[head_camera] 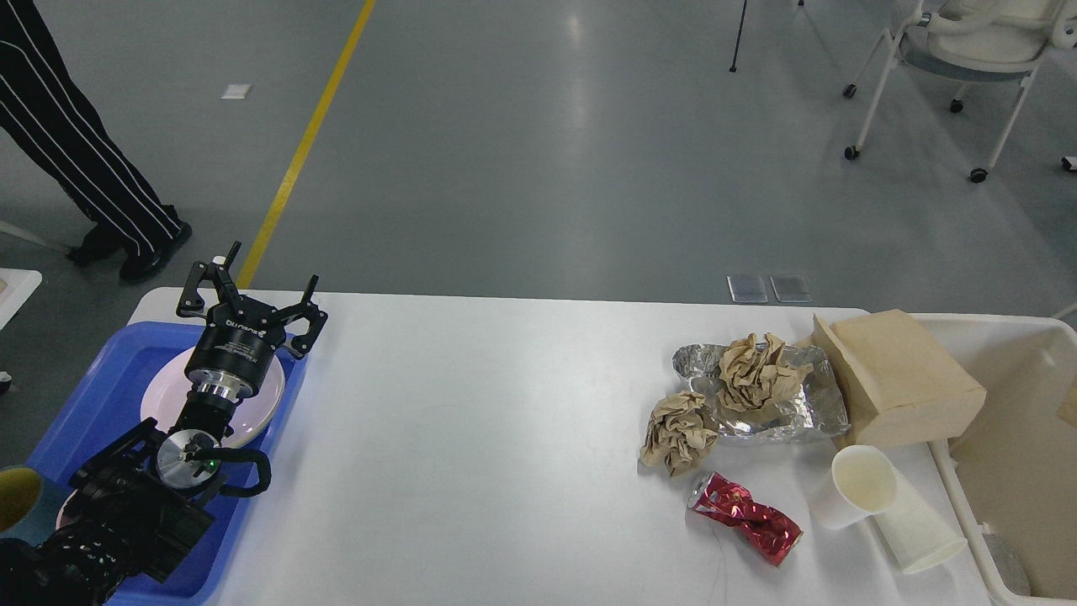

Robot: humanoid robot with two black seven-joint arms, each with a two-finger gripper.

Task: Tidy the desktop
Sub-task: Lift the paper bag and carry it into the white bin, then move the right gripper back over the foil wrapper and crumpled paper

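The white desktop [471, 438] fills the lower view. On its right side lie two crumpled brown paper balls [677, 431], a crumpled foil sheet [799, 412], a crushed red can [747, 518], a white paper cup [888, 505] on its side and a brown paper box [896, 379]. My left gripper [251, 295] is open and empty, above the far edge of the blue tray [92, 396]. My right gripper is out of view. A sliver of brown paper [1069, 412] shows at the right edge over the bin.
A white plate [164, 396] lies in the blue tray under my left arm. An off-white bin [1018, 471] stands at the table's right end. A person's striped legs [76, 151] stand at far left. A wheeled chair [959, 50] is at far right.
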